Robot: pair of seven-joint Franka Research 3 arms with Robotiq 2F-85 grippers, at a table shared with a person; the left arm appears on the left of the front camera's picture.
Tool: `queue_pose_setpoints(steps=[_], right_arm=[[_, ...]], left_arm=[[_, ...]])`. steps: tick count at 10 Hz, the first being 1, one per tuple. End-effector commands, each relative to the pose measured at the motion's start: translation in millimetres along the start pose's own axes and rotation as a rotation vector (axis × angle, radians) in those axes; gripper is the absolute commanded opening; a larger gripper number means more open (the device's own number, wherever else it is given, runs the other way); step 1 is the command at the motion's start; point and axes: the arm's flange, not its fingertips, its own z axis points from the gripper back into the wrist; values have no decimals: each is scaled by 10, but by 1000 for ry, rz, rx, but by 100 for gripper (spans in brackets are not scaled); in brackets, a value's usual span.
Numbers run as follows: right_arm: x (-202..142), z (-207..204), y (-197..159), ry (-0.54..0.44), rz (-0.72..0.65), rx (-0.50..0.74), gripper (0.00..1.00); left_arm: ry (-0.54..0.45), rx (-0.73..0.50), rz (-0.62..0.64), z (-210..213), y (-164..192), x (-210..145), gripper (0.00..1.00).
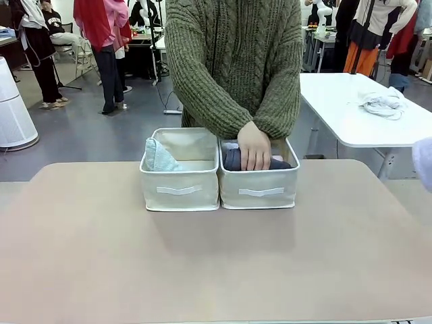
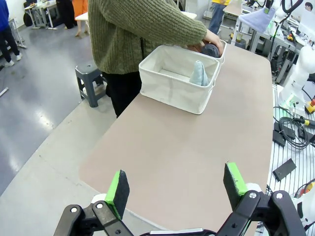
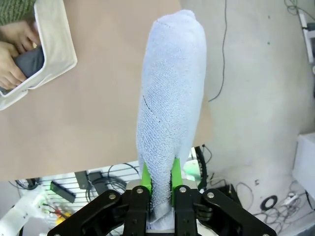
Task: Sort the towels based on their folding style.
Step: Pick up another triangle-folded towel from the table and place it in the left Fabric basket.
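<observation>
1. The right hand [image 3: 160, 173] is clamped on the base of the pale blue terry cone towel [image 3: 170, 98], off the edge of the tan worktop [image 3: 98, 98].
2. The left hand [image 2: 174, 189] has its fingers apart and holds nothing.
3. The pale green cone towel [image 1: 159, 156] stands in the left cream fabric bin [image 1: 179, 189].
4. The person's hand [image 1: 254, 145] rests on the dark grey rolled towel [image 1: 233, 160] in the right cream fabric bin [image 1: 258, 191].
</observation>
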Motion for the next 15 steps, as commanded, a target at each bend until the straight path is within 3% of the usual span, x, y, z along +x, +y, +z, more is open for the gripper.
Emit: queue_pose_setpoints(steps=[1, 3, 4, 5, 7, 10, 12, 14, 15], right_arm=[[-2, 8, -8, -1, -2, 1, 8], [-2, 8, -8, -1, -2, 1, 8], [0, 0, 0, 0, 0, 0, 18], [-24, 135, 115, -38, 151, 36, 18], [-183, 264, 410, -43, 437, -38, 18], [-411, 339, 943, -39, 719, -109, 18], [-513, 312, 1135, -26, 777, -137, 18], [-599, 279, 1051, -45, 775, -138, 18], [-545, 313, 1246, -23, 772, -119, 18]], left_arm=[[-2, 1, -7, 5, -19, 1, 100], [-2, 1, -7, 5, -19, 1, 100], [-2, 1, -7, 5, -19, 1, 100], [-2, 1, -7, 5, -19, 1, 100], [-2, 1, -7, 5, -19, 1, 100], [-2, 1, -7, 5, -19, 1, 100], [-2, 1, -7, 5, -19, 1, 100], [-2, 1, -7, 5, -19, 1, 100], [-2, 1, -7, 5, -19, 1, 100]])
